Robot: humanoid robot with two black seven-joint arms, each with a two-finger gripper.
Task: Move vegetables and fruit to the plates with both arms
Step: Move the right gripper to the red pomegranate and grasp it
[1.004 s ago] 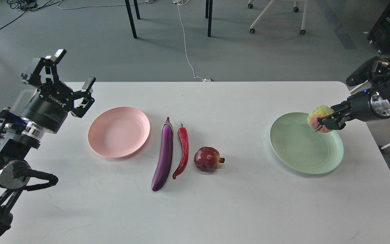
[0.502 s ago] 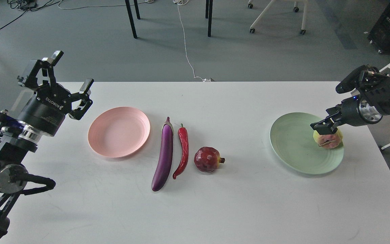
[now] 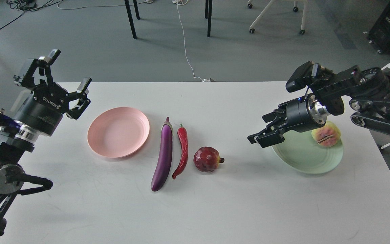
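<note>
The purple eggplant [image 3: 163, 156], the red chili pepper [image 3: 182, 150] and the dark red pomegranate [image 3: 207, 159] lie side by side at the table's middle. The pale pink plate [image 3: 118, 131] is left of them and holds nothing. The mint green plate [image 3: 306, 152] is at the right, with the yellow-green, pink-blushed fruit [image 3: 327, 134] lying on its far right part. My right gripper [image 3: 262, 136] is open and empty, over the green plate's left rim and pointing toward the pomegranate. My left gripper [image 3: 67, 73] is open and empty, raised over the table's far left corner.
The white table [image 3: 215, 210] has bare surface along its front. Its right edge runs just past the green plate. Table legs, chair wheels and a white cable are on the floor behind.
My right gripper let go of the yellow-green fruit onto the green plate and swung left, now open past the plate's left rim. My left arm shifted slightly left.
</note>
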